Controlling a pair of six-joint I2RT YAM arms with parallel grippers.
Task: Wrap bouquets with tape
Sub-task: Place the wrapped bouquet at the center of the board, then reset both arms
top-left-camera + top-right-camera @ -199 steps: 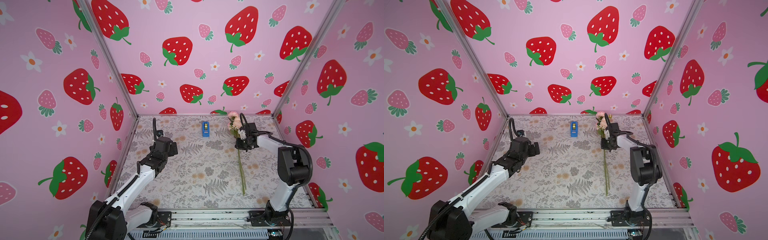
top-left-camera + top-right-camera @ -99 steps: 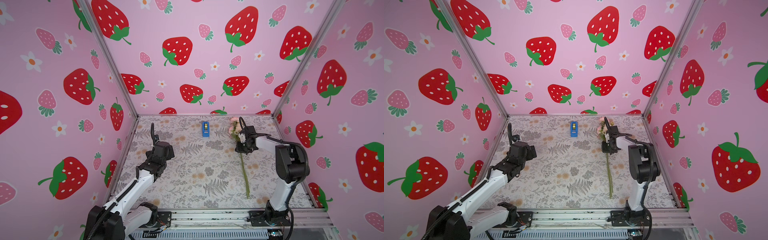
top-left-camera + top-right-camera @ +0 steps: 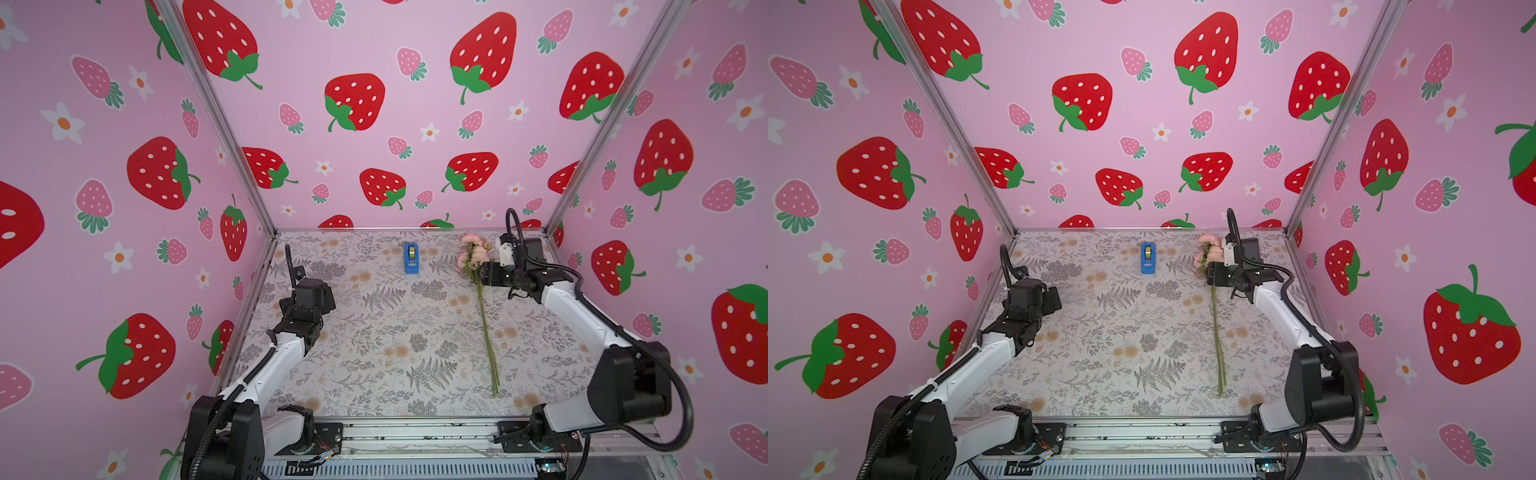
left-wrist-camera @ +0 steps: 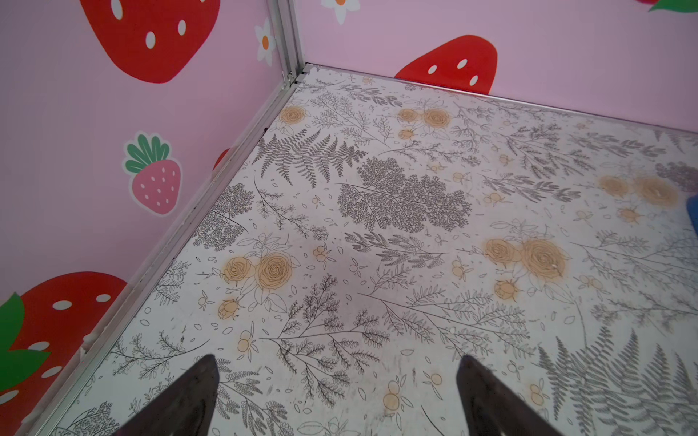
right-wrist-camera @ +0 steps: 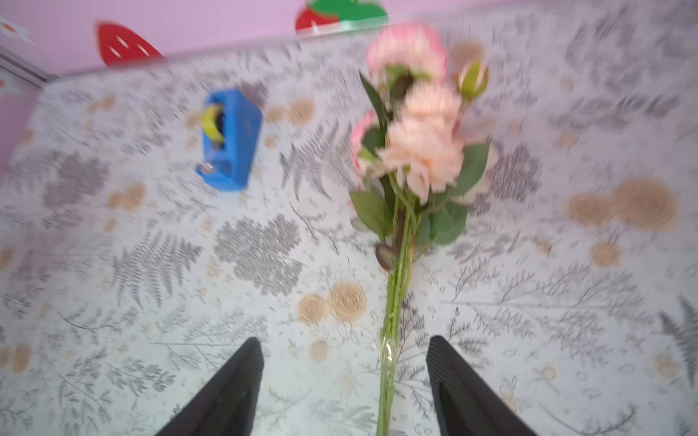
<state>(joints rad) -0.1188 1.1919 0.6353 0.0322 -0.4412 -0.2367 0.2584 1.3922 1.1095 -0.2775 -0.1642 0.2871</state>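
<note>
One bouquet (image 5: 404, 226) lies flat on the table (image 3: 374, 332), near the tape (image 3: 411, 258) on its right. Its blooms are level with the dispenser and its stems run away toward the front edge. Your right gripper (image 5: 343, 339) is over the stems below the blooms, jaws apart, with the stems passing between the fingers and neither seeming to touch, though that wrist picture is blurred. Your left gripper (image 4: 336, 362) hangs well to the tape's other side, jaws wide over bare table. Its camera catches only a blue sliver of the dispenser, cut off at the frame edge.
</note>
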